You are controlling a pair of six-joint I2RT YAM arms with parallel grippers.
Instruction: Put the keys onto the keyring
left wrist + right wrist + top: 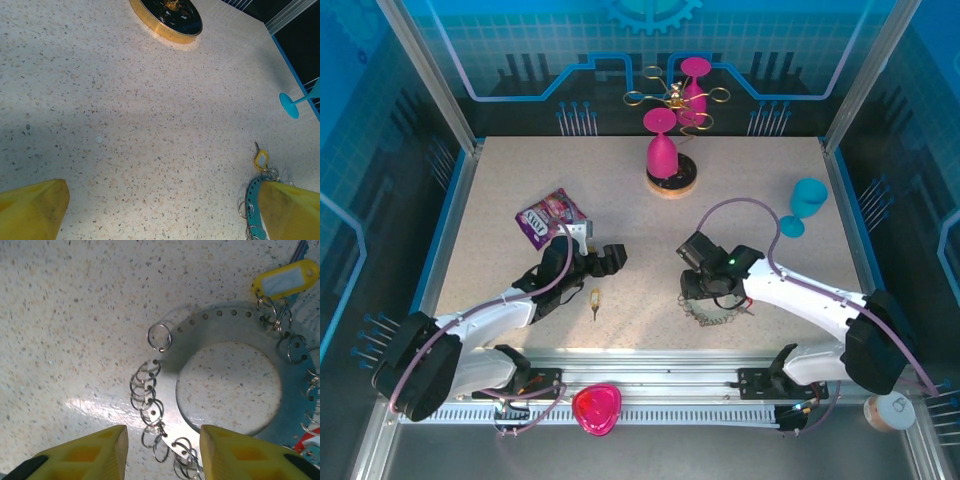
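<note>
Over the left edge of the keyring [215,325]: right gripper [162,445] half open astride the wire loops [150,405], holding nothing. Pinch the flat rim, not a loop. Left of keyring: loose key [595,301], left gripper [165,210] wide, empty.

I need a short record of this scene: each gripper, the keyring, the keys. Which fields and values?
keyring: flat on table
yellow-tagged key: on a loop of the keyring
loose key: on table, left of keyring
left gripper: open, empty, over bare table
right gripper: open, straddling the keyring's looped edge
</note>
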